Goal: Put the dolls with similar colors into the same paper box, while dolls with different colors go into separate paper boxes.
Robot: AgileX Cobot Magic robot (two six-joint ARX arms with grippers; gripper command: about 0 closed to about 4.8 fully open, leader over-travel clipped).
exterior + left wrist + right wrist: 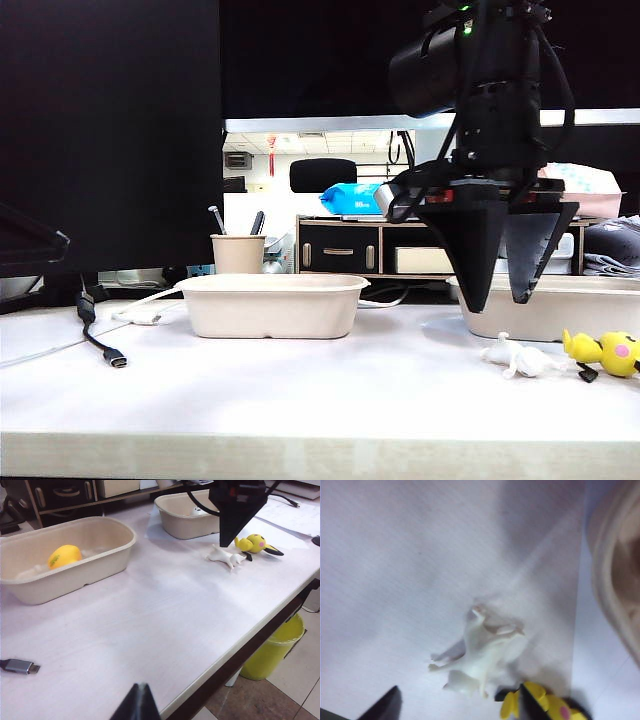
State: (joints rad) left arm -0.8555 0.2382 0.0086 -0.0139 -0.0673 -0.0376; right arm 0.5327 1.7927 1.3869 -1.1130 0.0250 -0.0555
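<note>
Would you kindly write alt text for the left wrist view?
The right gripper, jaws apart, hangs above a white limbed figure and a yellow figure lying on the table. A yellow duck sits in the nearer paper box; another box stands behind.

A yellow rubber duck [64,556] lies inside the beige pulp paper box [95,565] mid-table. A small white limbed figure [223,556] lies on its side just beside a yellow figure with pink cheek [255,543], both before the second beige box [182,522] toward the table's right edge.

a: the paper boxes [270,305]?
b: matt beige pulp, slightly rough.
a: and the worktop [165,615]?
b: pale wood-grain laminate, smooth. the white figure [480,655] looks like glossy plastic.
</note>
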